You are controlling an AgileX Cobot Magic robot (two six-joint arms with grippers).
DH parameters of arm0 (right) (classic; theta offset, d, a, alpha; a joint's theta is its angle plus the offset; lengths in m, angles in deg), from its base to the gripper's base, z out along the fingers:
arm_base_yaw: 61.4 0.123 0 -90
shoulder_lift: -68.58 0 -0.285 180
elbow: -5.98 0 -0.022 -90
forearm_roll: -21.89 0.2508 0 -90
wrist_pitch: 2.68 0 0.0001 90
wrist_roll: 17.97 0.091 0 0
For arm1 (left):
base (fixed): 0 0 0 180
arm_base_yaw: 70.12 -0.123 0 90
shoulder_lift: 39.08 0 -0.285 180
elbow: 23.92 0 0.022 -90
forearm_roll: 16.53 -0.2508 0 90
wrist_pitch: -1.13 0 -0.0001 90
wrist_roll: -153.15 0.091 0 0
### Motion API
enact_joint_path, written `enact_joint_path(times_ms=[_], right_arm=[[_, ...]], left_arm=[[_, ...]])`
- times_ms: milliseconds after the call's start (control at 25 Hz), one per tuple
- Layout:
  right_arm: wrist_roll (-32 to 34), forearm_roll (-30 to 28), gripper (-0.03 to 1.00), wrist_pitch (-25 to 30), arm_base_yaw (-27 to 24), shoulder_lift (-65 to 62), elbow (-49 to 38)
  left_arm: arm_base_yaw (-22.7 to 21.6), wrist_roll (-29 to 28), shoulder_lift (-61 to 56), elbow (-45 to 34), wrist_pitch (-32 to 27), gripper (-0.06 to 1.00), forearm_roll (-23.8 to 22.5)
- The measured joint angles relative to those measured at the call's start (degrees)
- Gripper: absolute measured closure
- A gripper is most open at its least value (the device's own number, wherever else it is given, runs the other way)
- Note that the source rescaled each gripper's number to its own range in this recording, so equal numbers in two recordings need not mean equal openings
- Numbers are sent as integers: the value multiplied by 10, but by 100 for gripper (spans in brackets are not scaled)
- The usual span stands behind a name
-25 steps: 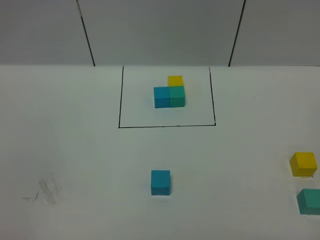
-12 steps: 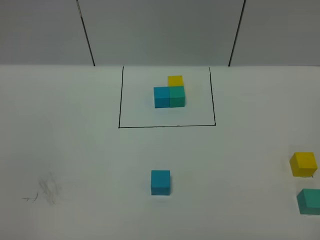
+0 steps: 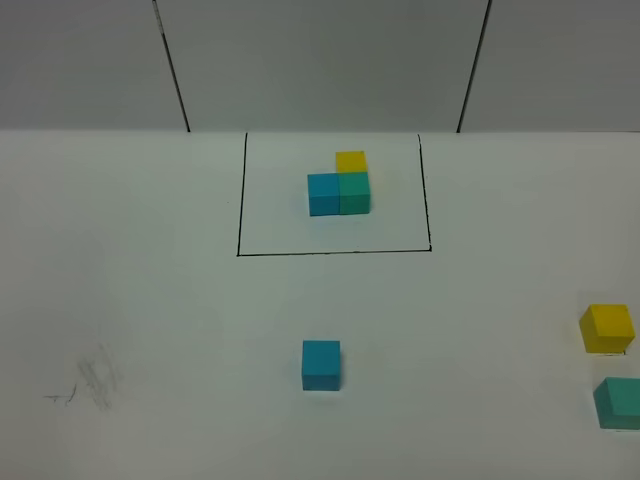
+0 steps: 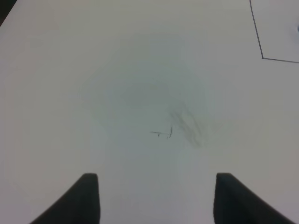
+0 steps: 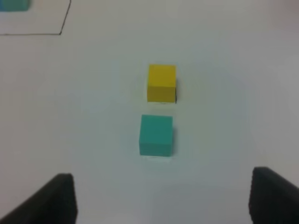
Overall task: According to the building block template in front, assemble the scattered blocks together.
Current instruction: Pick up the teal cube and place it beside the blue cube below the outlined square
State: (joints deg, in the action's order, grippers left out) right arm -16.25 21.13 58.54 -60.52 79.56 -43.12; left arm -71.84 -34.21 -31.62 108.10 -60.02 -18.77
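The building block template (image 3: 340, 185), a sky-blue, teal-green and yellow L-shaped cluster, sits inside a black drawn rectangle (image 3: 335, 252) at the back. A loose sky-blue cube (image 3: 321, 364) lies in front of it at the centre. The loose yellow cube (image 3: 607, 328) and teal-green cube (image 3: 620, 402) lie at the far right edge. In the right wrist view my right gripper (image 5: 163, 198) hangs open above the table, short of the teal-green cube (image 5: 156, 135) and the yellow cube (image 5: 161, 83) beyond it. My left gripper (image 4: 156, 198) hovers over bare table, fingers apart, nothing between them.
A faint pencil scribble (image 4: 163, 133) marks the white table ahead of the left gripper, also visible at the front left (image 3: 85, 385). A corner of the black rectangle (image 4: 262, 57) shows in the left wrist view. A grey wall stands behind the table.
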Motion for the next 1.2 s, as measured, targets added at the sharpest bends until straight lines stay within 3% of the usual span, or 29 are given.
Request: enact_joint_path(times_ms=[240, 440, 680, 920, 1200], right_arm=[[49, -5, 40, -7, 0, 133, 38], [52, -5, 40, -19, 0, 319, 127], [52, -29, 40, 9, -7, 545, 213], [-11, 33, 40, 8, -77, 705, 222], [-27, 53, 40, -17, -80, 769, 222]], left_arm=[[0, 0, 0, 0, 0, 78, 0], [0, 0, 0, 0, 0, 79, 0], [0, 0, 0, 0, 0, 79, 0], [0, 0, 0, 0, 0, 79, 0], [0, 0, 0, 0, 0, 79, 0]])
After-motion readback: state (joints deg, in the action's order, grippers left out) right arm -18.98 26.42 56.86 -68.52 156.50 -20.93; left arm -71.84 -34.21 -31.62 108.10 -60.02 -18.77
